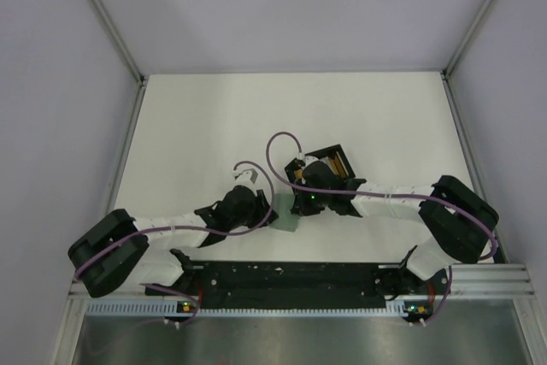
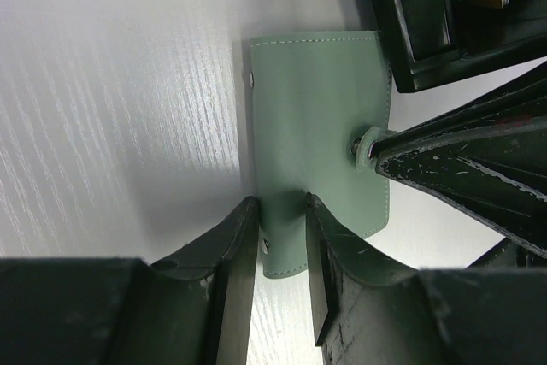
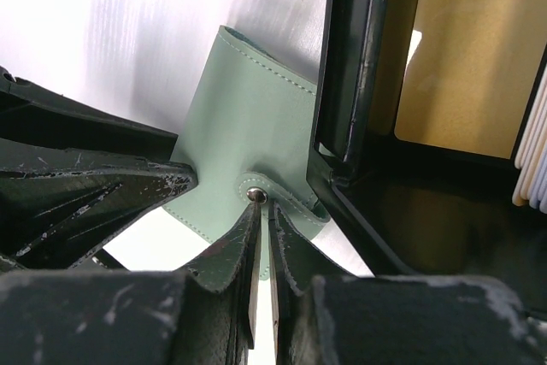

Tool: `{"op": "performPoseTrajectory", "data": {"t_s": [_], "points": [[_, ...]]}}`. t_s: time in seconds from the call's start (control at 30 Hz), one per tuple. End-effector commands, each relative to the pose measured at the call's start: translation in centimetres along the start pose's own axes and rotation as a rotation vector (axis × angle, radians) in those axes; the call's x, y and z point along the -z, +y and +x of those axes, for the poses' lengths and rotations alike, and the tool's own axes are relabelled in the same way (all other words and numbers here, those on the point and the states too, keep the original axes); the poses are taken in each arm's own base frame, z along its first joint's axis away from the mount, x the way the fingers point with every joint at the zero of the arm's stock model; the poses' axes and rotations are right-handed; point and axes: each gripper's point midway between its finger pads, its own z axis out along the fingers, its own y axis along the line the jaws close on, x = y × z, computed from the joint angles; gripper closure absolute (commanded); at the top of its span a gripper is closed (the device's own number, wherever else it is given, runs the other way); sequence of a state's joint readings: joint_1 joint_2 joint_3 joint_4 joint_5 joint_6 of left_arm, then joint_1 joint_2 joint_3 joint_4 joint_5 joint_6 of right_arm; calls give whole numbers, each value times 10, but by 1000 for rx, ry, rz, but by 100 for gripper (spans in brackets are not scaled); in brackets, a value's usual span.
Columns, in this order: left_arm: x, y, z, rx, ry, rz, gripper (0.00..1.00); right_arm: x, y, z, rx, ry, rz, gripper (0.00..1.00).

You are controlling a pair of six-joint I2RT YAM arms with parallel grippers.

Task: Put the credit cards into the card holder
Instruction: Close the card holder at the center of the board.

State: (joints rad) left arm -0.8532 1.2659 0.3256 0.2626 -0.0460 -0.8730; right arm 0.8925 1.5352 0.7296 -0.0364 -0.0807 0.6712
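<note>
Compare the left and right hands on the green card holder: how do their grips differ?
Left hand straddles the near edge of the card holder, fingers visibly apart with the leather between them. Right hand has its fingers nearly together, pinching the small snap tab at the holder's side next to the black box. So the left takes the body, the right only the closure. Both are on the same still-folded holder lying on the table.

Card holder (image 2: 320,126) sage green with pale stitching and a silver snap stud; box (image 3: 410,168) black, its inside yellow-orange, white cards (image 3: 534,160) upright; table (image 2: 111,126) white, faintly grained
</note>
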Motion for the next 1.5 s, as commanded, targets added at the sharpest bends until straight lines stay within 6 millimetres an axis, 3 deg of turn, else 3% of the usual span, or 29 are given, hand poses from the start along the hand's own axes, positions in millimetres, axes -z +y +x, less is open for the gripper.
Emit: {"op": "performPoseTrajectory", "data": {"t_s": [0.0,0.2,0.37,0.57,1.1,1.47], "points": [[3,31,29,-51,104,-105,67,3,15,-28,20,-65,-47,92],[1,31,30,-54,112,-104,67,3,26,-32,34,-75,-102,92],[1,29,29,-59,110,-99,67,-1,21,-32,22,-66,-90,93],[1,30,29,-58,110,-99,68,-9,6,-27,4,-47,-22,94],[1,26,26,-61,102,-88,68,-20,-33,11,-1,76,116,98],[2,28,31,-75,119,-77,70,-23,-29,0,19,101,145,98]]}}
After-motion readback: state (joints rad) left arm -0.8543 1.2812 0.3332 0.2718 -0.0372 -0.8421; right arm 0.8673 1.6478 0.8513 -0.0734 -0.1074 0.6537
